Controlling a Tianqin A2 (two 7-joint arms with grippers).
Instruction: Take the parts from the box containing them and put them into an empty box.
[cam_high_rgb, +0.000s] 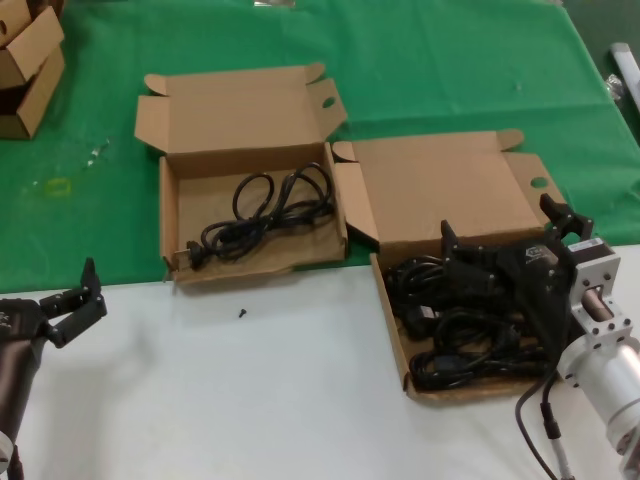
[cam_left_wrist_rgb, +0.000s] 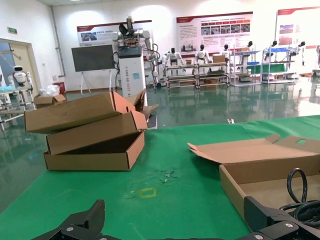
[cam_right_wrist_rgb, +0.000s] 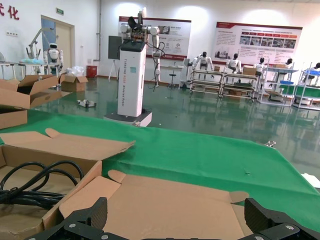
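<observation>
The box containing the parts (cam_high_rgb: 392, 318) lies open at the right, with several black coiled cords (cam_high_rgb: 455, 345) piled inside. My right gripper (cam_high_rgb: 505, 232) hovers open over the back of that box, nothing between its fingers; its wrist view shows the lid (cam_right_wrist_rgb: 170, 205) just beyond the gripper (cam_right_wrist_rgb: 176, 215). The other box (cam_high_rgb: 167, 215) sits open at the left with one coiled cord (cam_high_rgb: 262, 212) on its floor. At the near left over the white table my left gripper (cam_high_rgb: 85, 300) waits, open and empty (cam_left_wrist_rgb: 175, 220), with that box's wall (cam_left_wrist_rgb: 232, 187) beside it.
Small brown cartons (cam_high_rgb: 25, 65) are stacked at the back left on the green cloth (cam_high_rgb: 450, 70). A tiny black bit (cam_high_rgb: 241, 313) lies on the white table (cam_high_rgb: 250, 400) before the left box. A grey object (cam_high_rgb: 625, 65) sits at the far right edge.
</observation>
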